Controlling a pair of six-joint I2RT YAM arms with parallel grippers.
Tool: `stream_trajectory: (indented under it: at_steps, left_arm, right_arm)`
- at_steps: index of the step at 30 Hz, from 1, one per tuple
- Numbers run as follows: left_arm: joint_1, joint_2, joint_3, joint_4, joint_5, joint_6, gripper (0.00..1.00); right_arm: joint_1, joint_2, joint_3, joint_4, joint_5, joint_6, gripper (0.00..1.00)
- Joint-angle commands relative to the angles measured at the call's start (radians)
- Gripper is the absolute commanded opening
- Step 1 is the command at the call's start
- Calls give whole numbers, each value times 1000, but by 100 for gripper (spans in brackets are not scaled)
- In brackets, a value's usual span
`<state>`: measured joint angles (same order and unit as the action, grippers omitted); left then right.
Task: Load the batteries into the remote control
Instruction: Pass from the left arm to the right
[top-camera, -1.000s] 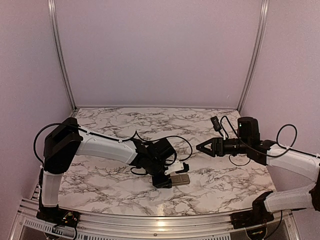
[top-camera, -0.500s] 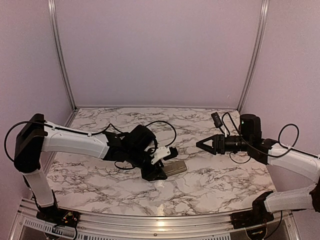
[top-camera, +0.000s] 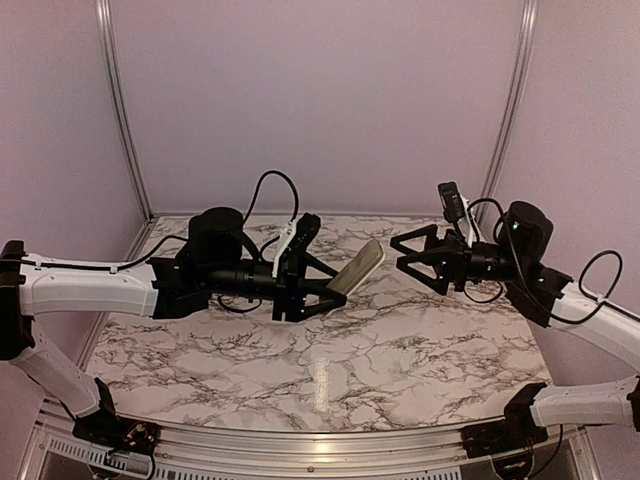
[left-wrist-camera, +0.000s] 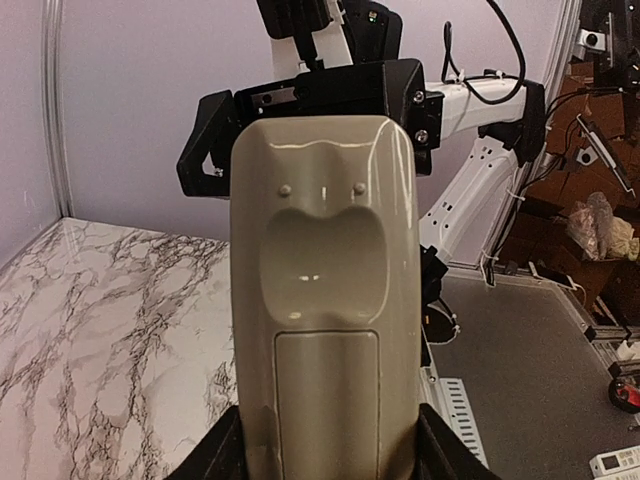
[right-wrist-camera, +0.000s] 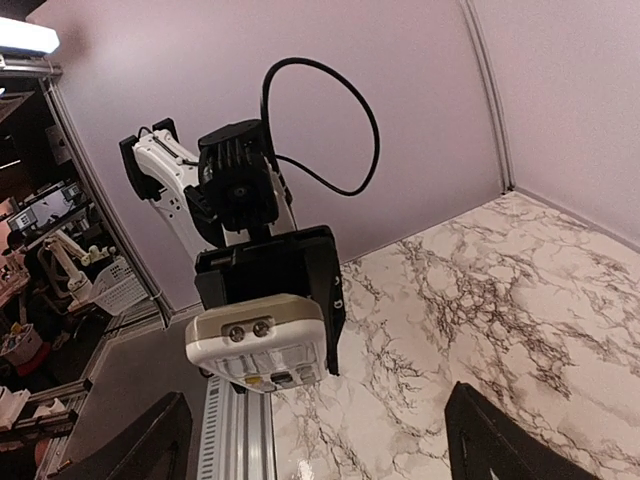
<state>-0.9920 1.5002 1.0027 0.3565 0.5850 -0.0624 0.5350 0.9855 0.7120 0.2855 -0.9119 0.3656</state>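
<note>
Left wrist view: my left claw (left-wrist-camera: 330, 462) pinches the remote (left-wrist-camera: 322, 290) by one end high over the tabletop (top-camera: 420, 360), right claw (top-camera: 403, 258) spread, so it could slip.

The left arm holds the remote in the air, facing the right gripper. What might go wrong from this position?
1. The left gripper clamps the remote control only at its lower end, well above the table. A push from the open right gripper may lever it loose, and it would fall.
2. The battery cover on its back looks closed, and no batteries are visible in any view, so loading may stall.
</note>
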Motion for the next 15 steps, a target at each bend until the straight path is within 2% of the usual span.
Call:
stream_trajectory:
  at_steps: [1, 7, 15]
  left_arm:
    - [3, -44, -34, 231, 72, -119, 37]
    - [1, -47, -57, 329, 87, -178, 38]
    - [1, -39, -70, 362, 80, -186, 38]
  right_arm:
    - [50, 18, 48, 128, -47, 26, 87]
    - [126, 79, 113, 168, -32, 45, 87]
    - [215, 144, 181, 201, -1, 59, 86]
